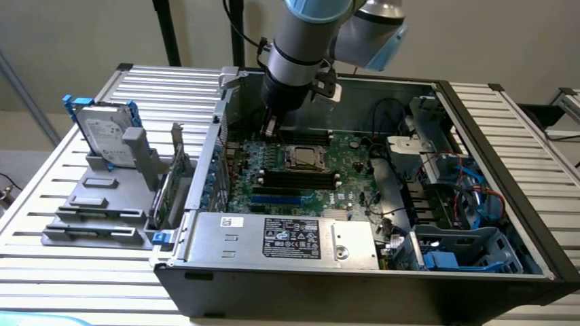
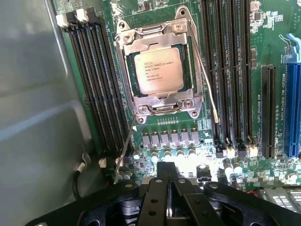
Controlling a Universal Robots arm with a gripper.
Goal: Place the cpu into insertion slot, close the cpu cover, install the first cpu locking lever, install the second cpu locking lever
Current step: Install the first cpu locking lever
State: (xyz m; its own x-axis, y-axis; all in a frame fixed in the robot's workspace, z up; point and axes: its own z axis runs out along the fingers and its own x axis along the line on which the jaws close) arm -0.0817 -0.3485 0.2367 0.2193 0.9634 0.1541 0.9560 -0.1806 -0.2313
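The pale tan cpu lies flat in the insertion slot on the green motherboard. The silvery cpu cover is down over it and frames its edges. One thin wire locking lever runs along one side of the socket, its free end standing off from the frame. The other lever sticks out from the socket's corner towards my gripper, which is shut with nothing in it. In the exterior view my gripper hangs over the board just beyond the socket, towards the exterior view's left.
Long black memory slots flank the socket on both sides. The case's grey wall stands close beside them. A labelled grey metal box lies along the case's near edge. Cables crowd the exterior view's right, and a hard drive stands outside the case.
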